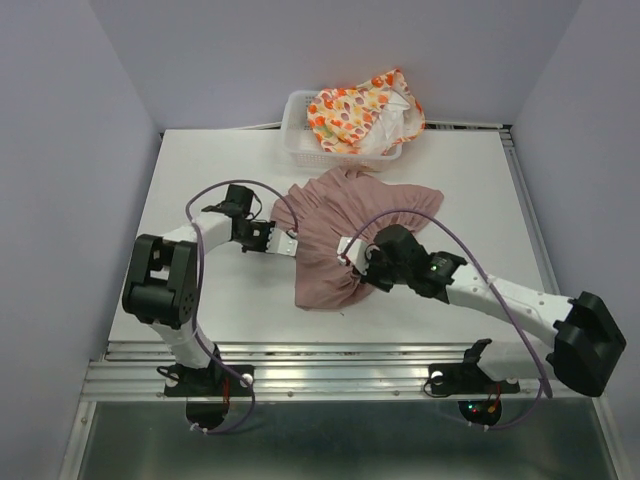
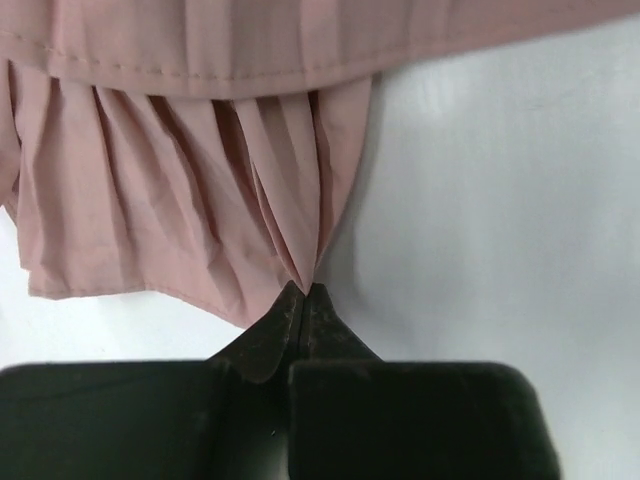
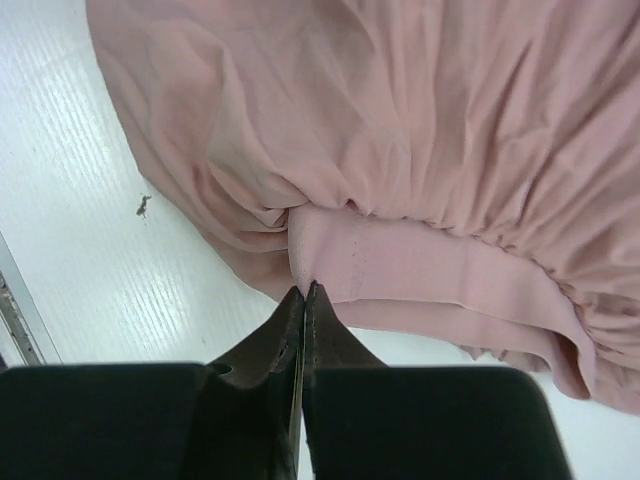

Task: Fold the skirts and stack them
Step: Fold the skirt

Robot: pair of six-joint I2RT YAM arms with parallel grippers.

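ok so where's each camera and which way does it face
Top external: above and behind the arm bases, looking down at the table, pink skirt and the printed skirt in the basket; both arms show.
Left wrist: on the left arm, looking past the left claw, shut on pink pleats.
Right wrist: on the right arm, looking past the right claw, shut on the waistband.
Shared: both wrist views show the pink skirt on the table.

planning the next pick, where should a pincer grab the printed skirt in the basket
Probably the raised fold of the printed skirt at the far right corner of the basket, coming down from above: it stands proud of the rim, while the rest lies bunched between the walls.
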